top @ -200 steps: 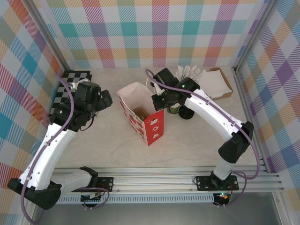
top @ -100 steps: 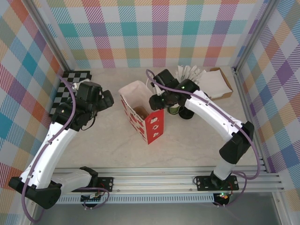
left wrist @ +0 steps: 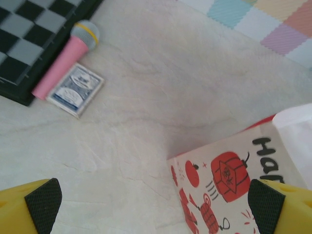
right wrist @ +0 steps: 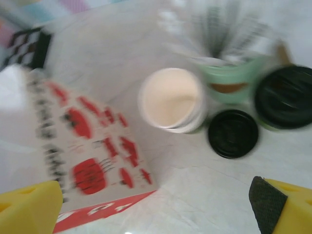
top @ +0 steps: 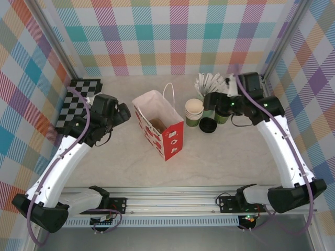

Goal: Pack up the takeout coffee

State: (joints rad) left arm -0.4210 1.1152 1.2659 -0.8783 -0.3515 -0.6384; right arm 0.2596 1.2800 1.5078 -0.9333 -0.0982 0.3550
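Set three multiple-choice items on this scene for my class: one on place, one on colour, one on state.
1. The paper bag's print is: A blue; B green; C red.
2. Where does the pink microphone lie? A in the bag; B along the checkerboard's edge; C among cups.
3. The right hand is: A open, empty; B shut on a cup; C shut on a lid.
Key: C, red drawings on white; B, it lies against the board; A, fingers wide apart, nothing between.
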